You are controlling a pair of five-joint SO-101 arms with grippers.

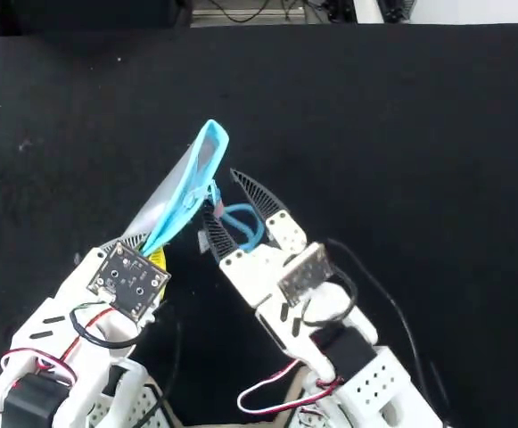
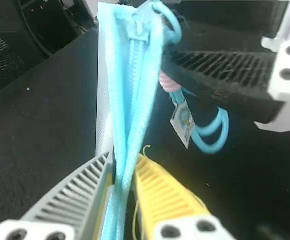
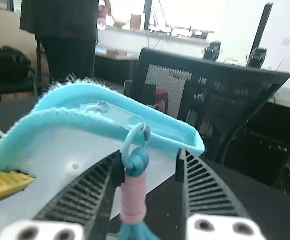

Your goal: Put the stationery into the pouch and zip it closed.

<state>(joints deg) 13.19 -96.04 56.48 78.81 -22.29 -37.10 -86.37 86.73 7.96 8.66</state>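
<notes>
The pouch (image 1: 183, 192) is held clear of the table (image 1: 401, 134), tilted up and away from both arms. One end is pinched in the left gripper (image 2: 120, 167), whose jaws are clamped on the blue zip (image 2: 135, 100) band at that end. The right gripper (image 3: 148, 159) is set by the slider, jaws spread, w/ the pull cord (image 3: 135, 192) hanging btwn them but not pinched. The slider (image 2: 136, 31) is seen partway along the band, w/ the mouth gaping beyond it, so the zip is judged still open. Contents can't be made out through the milky wall. The pouch is judged light and soft, w/ thin plastic walls that would buckle if squeezed mid-body. The woven zip band is taken as the only firm part, so hold is best taken there, as is done now. The plastic is prob. slick; better friction is expected from the fabric band. The pull cord is limp and thin, w/ a bead and a small tag (image 2: 183, 122), and could slip from wide pads. A grip on the bead or knot just below the slider ring is advised, drawn along the zip line, not sideways, w/ the opposite end used as counter-hold.
</notes>
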